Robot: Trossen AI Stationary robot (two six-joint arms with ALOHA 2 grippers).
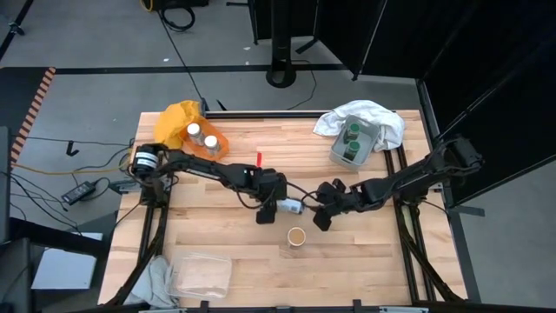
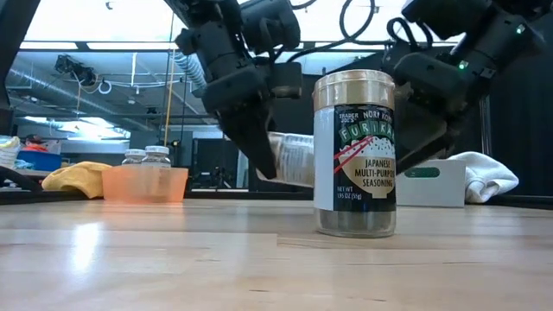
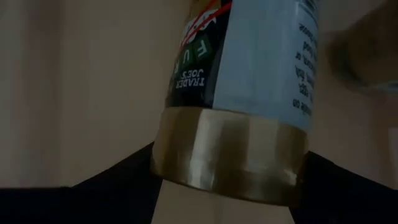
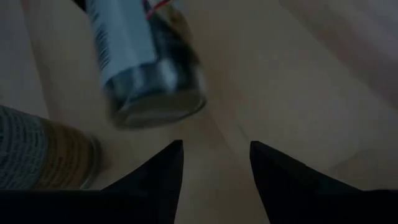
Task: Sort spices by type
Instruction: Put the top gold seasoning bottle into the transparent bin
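Note:
My left gripper [image 1: 268, 209] is at the table's middle, shut on a tan-lidded spice jar [image 1: 291, 206] that lies on its side; the jar also shows in the low view [image 2: 294, 160]. My right gripper [image 4: 214, 155] is open and empty just to the right of it, facing the jar's base [image 4: 155, 99]. A second tan-lidded jar [image 1: 297, 236] stands upright on its base on the table, just nearer than both grippers. Two white-lidded jars [image 1: 201, 135] stand in the orange tray. Green-lidded jars [image 1: 352, 142] stand in the grey tray. My left gripper pinches the jar's tan lid [image 3: 186, 155] between its two fingers [image 3: 106, 190], one on each side of the lid. The fingers come from the table's left, slanting down, along the jar. The jar sticks out past them toward the table's right, tilted, apparently clear of the table.
The orange tray [image 1: 178, 117] is at the far left. The grey tray [image 1: 337, 152] sits on a white cloth [image 1: 382, 122] at the far right. A clear plastic tray [image 1: 201, 271] lies at the near left. A small red object [image 1: 259, 157] lies beyond the grippers.

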